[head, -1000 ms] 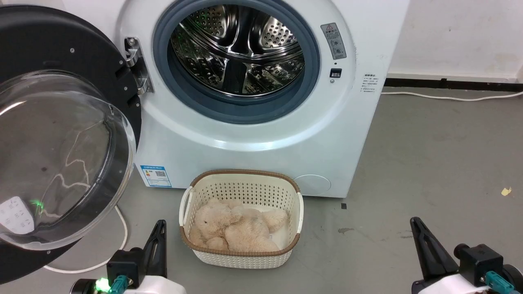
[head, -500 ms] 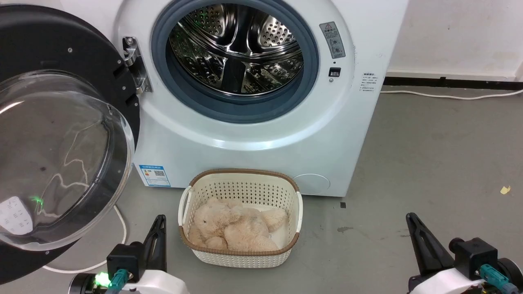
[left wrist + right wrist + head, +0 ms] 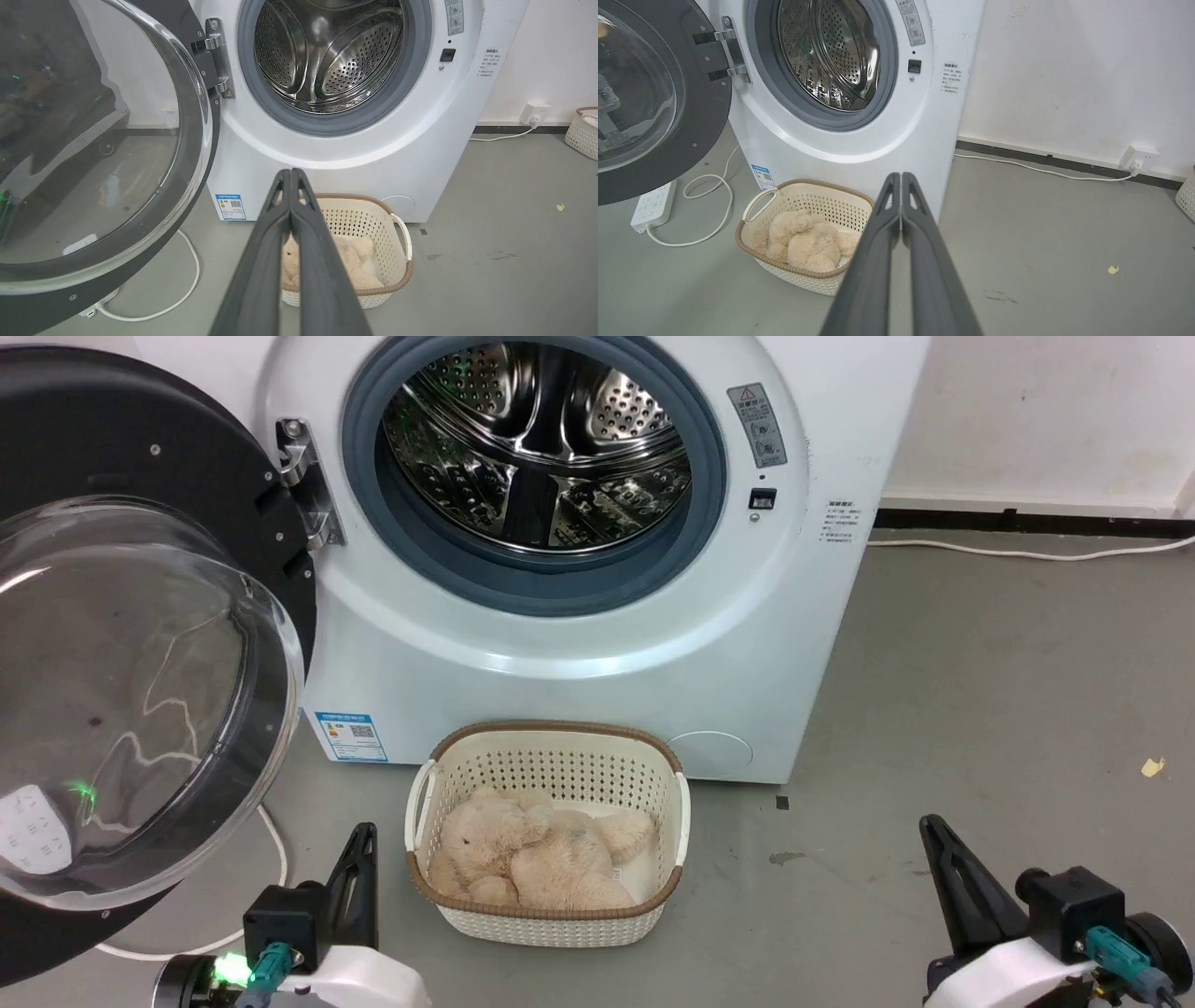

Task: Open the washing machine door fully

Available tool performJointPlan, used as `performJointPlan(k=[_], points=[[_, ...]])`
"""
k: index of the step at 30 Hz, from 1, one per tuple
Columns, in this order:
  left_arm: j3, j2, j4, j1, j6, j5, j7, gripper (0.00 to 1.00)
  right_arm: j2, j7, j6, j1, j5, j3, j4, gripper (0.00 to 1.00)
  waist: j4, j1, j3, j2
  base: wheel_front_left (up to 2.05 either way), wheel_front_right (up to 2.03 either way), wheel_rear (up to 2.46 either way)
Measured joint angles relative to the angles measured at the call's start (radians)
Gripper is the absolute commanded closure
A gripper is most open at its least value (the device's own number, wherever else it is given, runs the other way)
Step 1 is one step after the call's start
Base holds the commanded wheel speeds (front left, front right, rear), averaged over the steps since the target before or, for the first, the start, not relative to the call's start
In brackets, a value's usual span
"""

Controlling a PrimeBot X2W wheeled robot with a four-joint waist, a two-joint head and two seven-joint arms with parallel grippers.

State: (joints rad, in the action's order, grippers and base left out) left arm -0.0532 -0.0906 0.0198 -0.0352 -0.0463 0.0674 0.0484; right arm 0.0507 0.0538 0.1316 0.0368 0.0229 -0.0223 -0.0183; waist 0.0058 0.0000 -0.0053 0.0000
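Observation:
The washing machine door (image 3: 131,644) stands swung wide to the left on its metal hinge (image 3: 303,481), its clear domed glass bowl (image 3: 121,709) facing me. It also shows as the washing machine door (image 3: 93,154) in the left wrist view and the washing machine door (image 3: 649,98) in the right wrist view. The steel drum opening (image 3: 537,448) is uncovered. My left gripper (image 3: 359,835) is shut, low at the lower left, apart from the door. My right gripper (image 3: 929,831) is shut at the lower right, touching nothing.
A cream perforated basket (image 3: 439,775) holding a beige plush bear (image 3: 532,863) sits on the grey floor before the machine. A white cable (image 3: 271,859) and power strip (image 3: 651,205) lie under the door. Another cable (image 3: 1027,555) runs along the right wall.
The head view has shifted slightly, so everything sits a little left and higher. Both grippers stay shut low in the view; the door's angle looks unchanged.

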Motion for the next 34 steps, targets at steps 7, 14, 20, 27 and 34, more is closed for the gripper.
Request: performJointPlan(k=[7, 14, 20, 27, 34], points=[[0.011, 0.012, -0.003, 0.01, 0.014, -0.016, -0.013, 1.0, 0.0, -0.016, 0.0, -0.006, -0.006, 0.005, 0.004, 1.0, -0.002, 0.0, 0.001, 0.0, 0.0, 0.0, 0.0], [0.028, 0.019, -0.008, 0.015, 0.023, -0.031, -0.023, 1.0, 0.0, -0.028, 0.0, -0.011, -0.008, 0.012, 0.006, 1.0, -0.003, 0.0, 0.003, 0.0, 0.0, 0.0, 0.0], [0.038, 0.027, -0.012, 0.016, 0.032, -0.048, -0.032, 1.0, 0.0, -0.042, 0.0, -0.013, -0.014, 0.016, 0.01, 1.0, -0.005, 0.0, 0.004, 0.0, 0.0, 0.0, 0.0], [0.049, 0.039, -0.015, 0.02, 0.041, -0.059, -0.048, 1.0, 0.0, -0.053, 0.0, -0.025, -0.015, 0.021, 0.013, 1.0, -0.006, -0.0001, 0.005, 0.0, 0.0, 0.0, 0.0], [0.052, 0.039, -0.016, 0.02, 0.041, -0.061, -0.048, 1.0, 0.0, -0.053, 0.0, -0.025, -0.015, 0.022, 0.013, 1.0, -0.006, 0.0, 0.005, 0.0, 0.0, 0.0, 0.0]])
